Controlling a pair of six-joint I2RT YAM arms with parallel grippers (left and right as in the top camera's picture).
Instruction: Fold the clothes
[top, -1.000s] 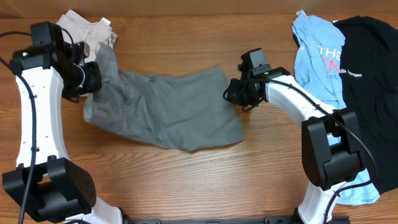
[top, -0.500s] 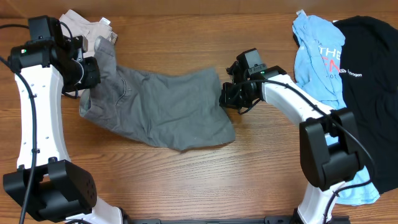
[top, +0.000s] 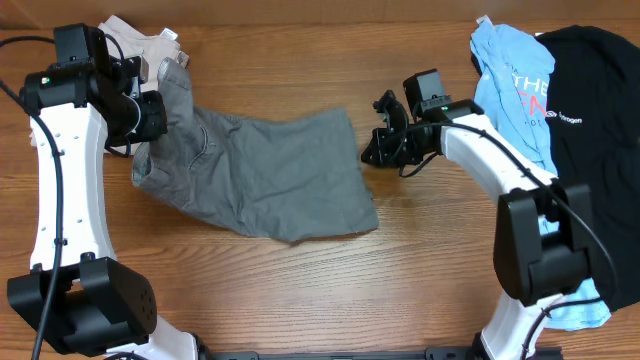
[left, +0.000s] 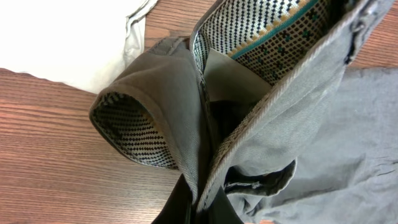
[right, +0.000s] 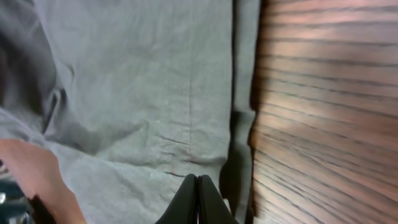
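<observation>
The grey shorts (top: 270, 180) lie spread across the middle-left of the table, legs pointing right. My left gripper (top: 148, 118) is shut on their waistband at the left end. The left wrist view shows the fingers (left: 202, 199) pinching the grey band (left: 168, 93), its speckled lining open above. My right gripper (top: 378, 150) is shut and empty, just right of the shorts' right hem and apart from it. In the right wrist view the closed fingertips (right: 198, 186) hover over grey cloth (right: 137, 81) near its hem.
Beige shorts (top: 135, 45) lie folded at the far left corner, behind the left gripper, and show pale in the left wrist view (left: 68, 37). A light-blue printed T-shirt (top: 510, 90) and a black T-shirt (top: 600, 110) lie at the right side.
My right gripper has let go of the shorts' right hem and drawn back to the right. My left gripper has shifted the waistband slightly toward the far edge.
</observation>
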